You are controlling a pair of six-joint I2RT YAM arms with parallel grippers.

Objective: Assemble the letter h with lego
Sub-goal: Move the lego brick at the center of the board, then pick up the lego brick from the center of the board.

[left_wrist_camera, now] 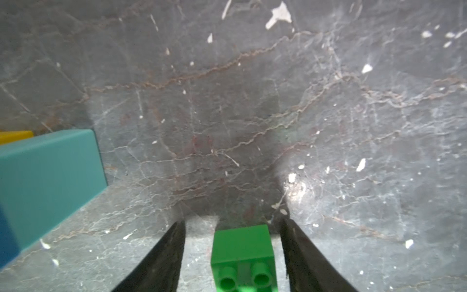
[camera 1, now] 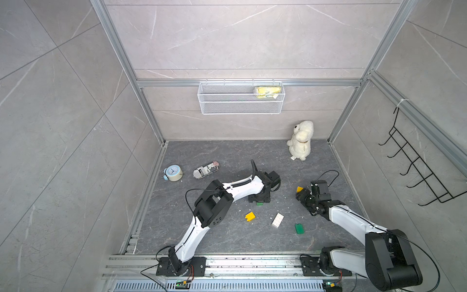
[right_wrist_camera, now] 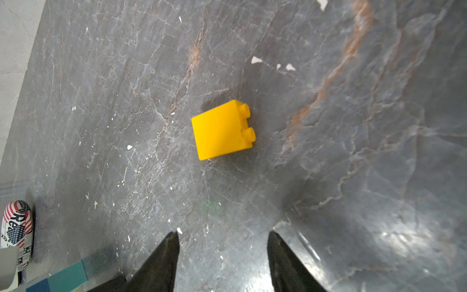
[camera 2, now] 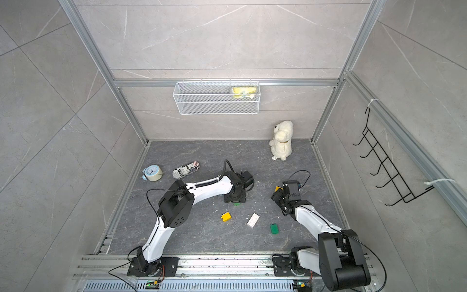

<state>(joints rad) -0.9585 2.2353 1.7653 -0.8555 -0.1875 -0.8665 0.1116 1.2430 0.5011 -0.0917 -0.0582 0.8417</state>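
Lego: the green brick (left_wrist_camera: 242, 249) sits on the table (left_wrist_camera: 227, 113) between the left gripper's (left_wrist_camera: 232, 222) spread jaws, so an off-centre pinch might flip it, and the right gripper (right_wrist_camera: 223, 233), spread and empty, could just shove the tipped yellow brick (right_wrist_camera: 222, 130) away.

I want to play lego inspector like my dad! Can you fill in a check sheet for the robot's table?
Surface: dark marbled table, white flecks all over.
Job's things: yellow brick, white brick and dark green brick lie loose; small green brick inside the left gripper; second yellow brick on its side before the right gripper; teal brick close by.
Clutter: clock, printed can, plush; yellow packet in the basket.
Grippers: left open, gaps either side of the small green brick; right open, empty.
Cables: black cables loop from both arms, clear of the bricks.
Surroundings: tiled walls, metal frame, hook rack.
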